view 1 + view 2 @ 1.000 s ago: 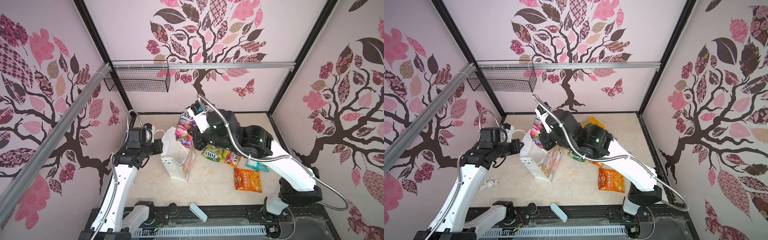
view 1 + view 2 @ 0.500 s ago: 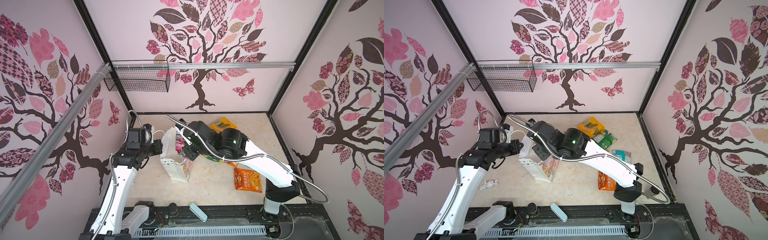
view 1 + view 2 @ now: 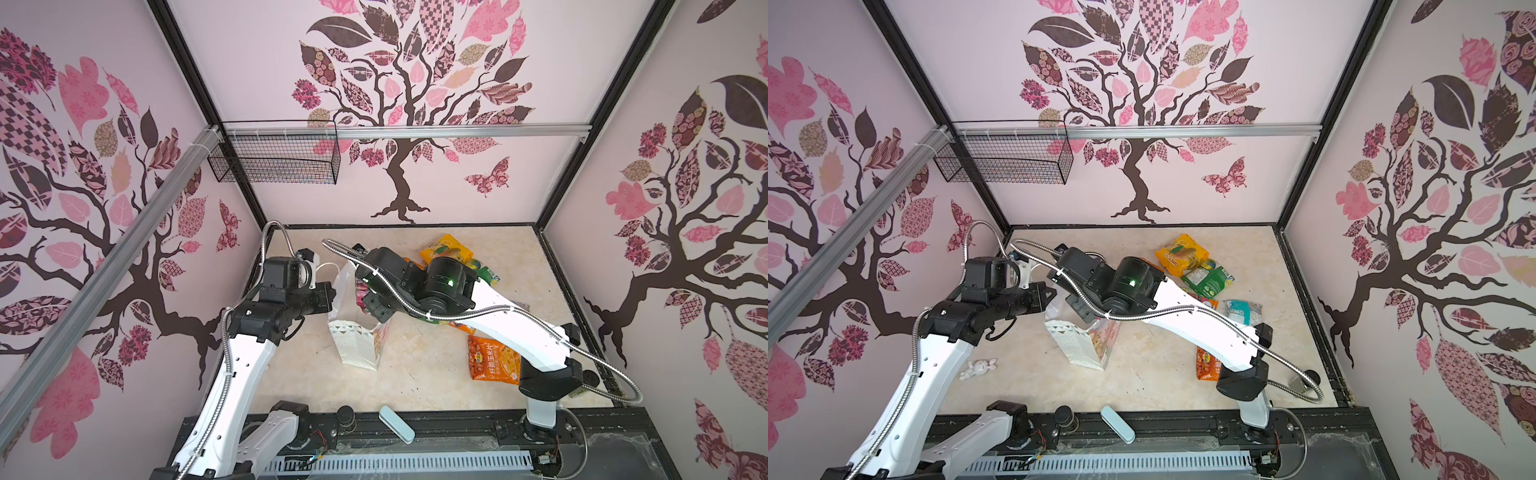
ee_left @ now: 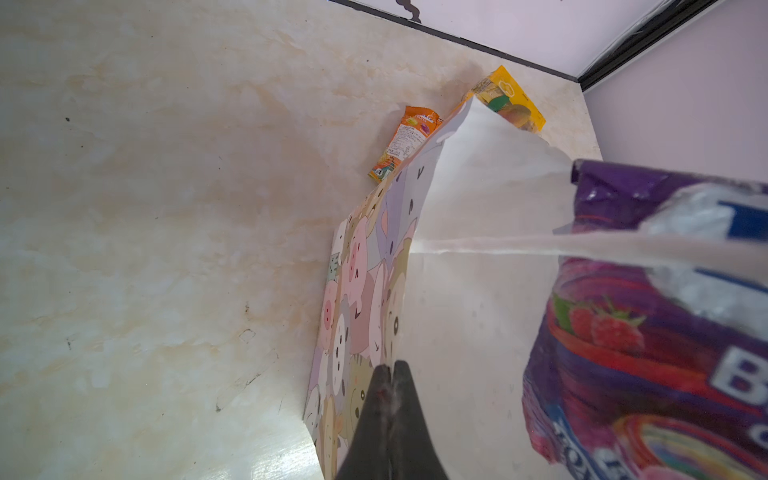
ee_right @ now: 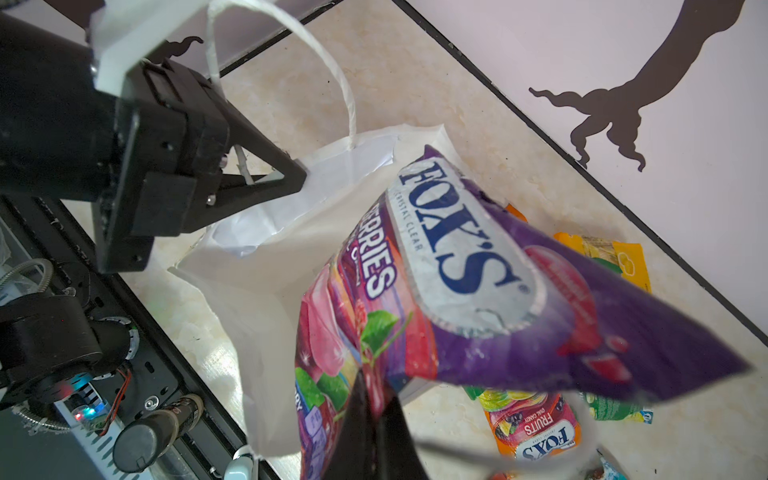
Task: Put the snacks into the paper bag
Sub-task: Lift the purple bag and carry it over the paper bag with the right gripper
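Note:
The white paper bag (image 3: pixel 357 347) (image 3: pixel 1077 345) stands open at mid-floor, one side printed with cartoon animals (image 4: pixel 357 291). My left gripper (image 4: pixel 390 365) (image 3: pixel 330 297) is shut on the bag's rim; the right wrist view shows it there (image 5: pixel 297 176). My right gripper (image 5: pixel 376 382) is shut on a purple FOX'S packet (image 5: pixel 478 266) (image 4: pixel 644 353), which hangs tilted in the bag's mouth (image 5: pixel 266 291). More snacks lie to the right: yellow (image 3: pixel 1181 253), green (image 3: pixel 1210 280), teal (image 3: pixel 1244 309), orange (image 3: pixel 492 359) and a FOX'S fruits packet (image 5: pixel 536 424).
A black wire basket (image 3: pixel 274 160) hangs on the back left wall. A pale blue case (image 3: pixel 397 424) and a black-lidded jar (image 3: pixel 345 415) sit on the front rail. A small white toy (image 3: pixel 978 368) lies beside the left arm.
The right arm swung left and down, lowering the purple packet from just above the bag's mouth into it. The left arm kept its hold on the rim.

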{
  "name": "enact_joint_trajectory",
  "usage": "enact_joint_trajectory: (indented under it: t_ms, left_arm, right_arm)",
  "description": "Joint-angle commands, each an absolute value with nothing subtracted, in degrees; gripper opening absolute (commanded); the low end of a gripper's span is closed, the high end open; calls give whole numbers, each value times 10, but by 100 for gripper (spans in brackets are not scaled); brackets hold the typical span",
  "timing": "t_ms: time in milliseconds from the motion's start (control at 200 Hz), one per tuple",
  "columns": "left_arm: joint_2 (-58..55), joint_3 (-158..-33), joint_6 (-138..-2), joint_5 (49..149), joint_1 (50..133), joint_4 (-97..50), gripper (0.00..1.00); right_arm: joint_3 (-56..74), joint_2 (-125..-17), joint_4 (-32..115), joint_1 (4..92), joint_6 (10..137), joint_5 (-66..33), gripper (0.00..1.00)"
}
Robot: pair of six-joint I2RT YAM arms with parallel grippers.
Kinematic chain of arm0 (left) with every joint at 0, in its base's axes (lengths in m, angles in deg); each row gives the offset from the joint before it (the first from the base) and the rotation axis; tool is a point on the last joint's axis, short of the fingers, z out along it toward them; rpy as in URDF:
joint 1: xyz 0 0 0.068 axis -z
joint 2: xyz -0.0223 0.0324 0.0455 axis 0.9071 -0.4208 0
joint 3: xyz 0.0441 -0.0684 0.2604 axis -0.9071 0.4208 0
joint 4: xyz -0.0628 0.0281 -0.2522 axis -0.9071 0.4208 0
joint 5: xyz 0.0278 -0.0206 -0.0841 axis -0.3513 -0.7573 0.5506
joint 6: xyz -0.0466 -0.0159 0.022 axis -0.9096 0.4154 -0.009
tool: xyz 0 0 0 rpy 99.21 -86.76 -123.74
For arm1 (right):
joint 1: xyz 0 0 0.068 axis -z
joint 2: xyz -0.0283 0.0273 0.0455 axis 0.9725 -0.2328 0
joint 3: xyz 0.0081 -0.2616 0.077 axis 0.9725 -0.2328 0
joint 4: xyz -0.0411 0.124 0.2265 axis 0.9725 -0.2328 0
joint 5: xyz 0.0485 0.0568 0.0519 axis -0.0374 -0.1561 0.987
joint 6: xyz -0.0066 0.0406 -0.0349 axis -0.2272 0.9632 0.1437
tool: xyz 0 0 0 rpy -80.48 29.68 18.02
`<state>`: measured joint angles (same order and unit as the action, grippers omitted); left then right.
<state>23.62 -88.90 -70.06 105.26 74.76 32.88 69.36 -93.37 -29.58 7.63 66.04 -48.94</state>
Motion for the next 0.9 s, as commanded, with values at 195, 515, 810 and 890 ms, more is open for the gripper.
enact_joint_trajectory:
  t_ms: [195, 515, 810, 890]
  left_arm:
    - [249, -876, -703, 1049, 749, 310, 0]
    - [244, -869, -706, 1056, 749, 294, 0]
    - [253, -862, -706, 1049, 749, 288, 0]
    - [253, -858, -708, 1049, 749, 280, 0]
  right_arm:
    - [688, -953, -263, 95, 667, -471, 0]
    - [687, -961, -250, 105, 665, -458, 5]
    - [720, -976, -255, 107, 658, -458, 23]
    - [735, -978, -257, 107, 653, -463, 23]
